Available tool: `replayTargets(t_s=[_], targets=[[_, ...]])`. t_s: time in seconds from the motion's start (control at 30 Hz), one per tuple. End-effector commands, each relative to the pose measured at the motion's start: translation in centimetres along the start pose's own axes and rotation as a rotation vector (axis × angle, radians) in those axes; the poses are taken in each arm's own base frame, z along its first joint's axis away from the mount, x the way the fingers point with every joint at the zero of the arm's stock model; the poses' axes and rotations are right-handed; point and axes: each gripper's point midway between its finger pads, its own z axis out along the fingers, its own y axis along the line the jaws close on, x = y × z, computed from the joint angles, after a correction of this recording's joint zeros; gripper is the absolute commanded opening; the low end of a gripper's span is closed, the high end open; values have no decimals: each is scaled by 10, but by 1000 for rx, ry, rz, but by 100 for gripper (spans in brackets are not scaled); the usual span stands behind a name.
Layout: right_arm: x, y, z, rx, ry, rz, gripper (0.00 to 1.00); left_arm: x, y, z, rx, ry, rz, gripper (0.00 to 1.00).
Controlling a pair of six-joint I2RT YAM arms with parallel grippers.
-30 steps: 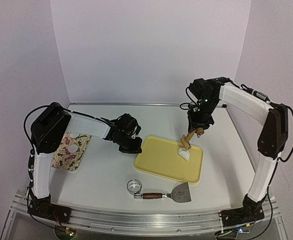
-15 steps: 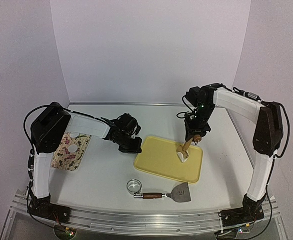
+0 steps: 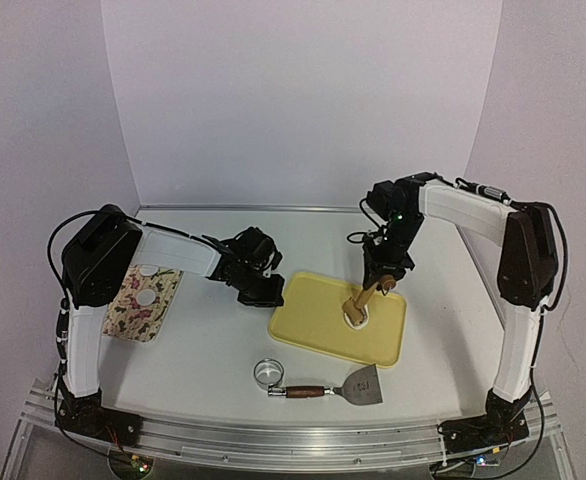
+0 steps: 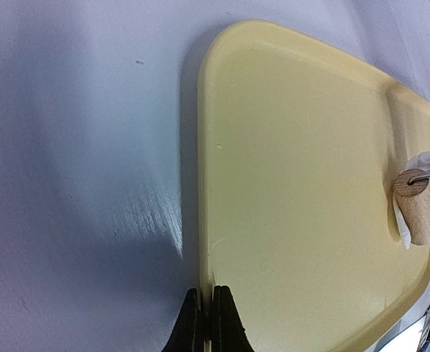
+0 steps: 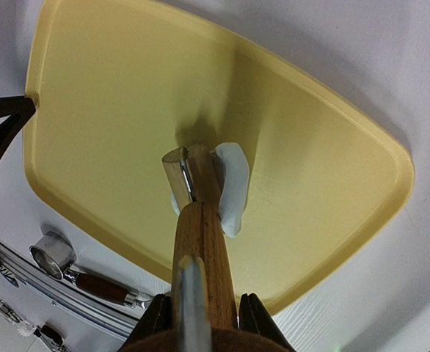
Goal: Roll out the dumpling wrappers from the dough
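Note:
A small lump of white dough (image 5: 233,183) lies on the yellow tray (image 3: 318,315), right of its middle. My right gripper (image 5: 206,309) is shut on the wooden handle of a small roller (image 5: 189,176), whose head presses on the dough (image 3: 356,318). My left gripper (image 4: 208,323) is shut on the tray's left rim (image 4: 200,220), and the roller (image 4: 414,205) shows at the far side in that view. Two dumpling wrappers (image 3: 149,270) (image 3: 145,297) rest on a floral mat (image 3: 138,310) at the left.
A metal ring cutter (image 3: 269,372) and a wooden-handled scraper (image 3: 358,387) lie on the table in front of the tray. The cutter (image 5: 52,253) also shows in the right wrist view. White walls close in the back and both sides.
My right arm has swung down and to the left, carrying the roller and the dough a little toward the tray's middle. The left arm has not moved.

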Motion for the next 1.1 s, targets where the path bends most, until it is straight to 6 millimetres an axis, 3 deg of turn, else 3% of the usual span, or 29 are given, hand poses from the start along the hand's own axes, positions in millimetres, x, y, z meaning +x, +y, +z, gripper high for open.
replayTargets(t_s=[0.0,0.37,1.07], targets=[[16,-15,28,51,107,11,0,40,38,7,-133,124,-49,0],[20,-18,47,39,136,14,0,39,38,7,-138,120,-50,0],[24,-17,65,12,155,40,0,36,35,11,-129,129,-38,0]])
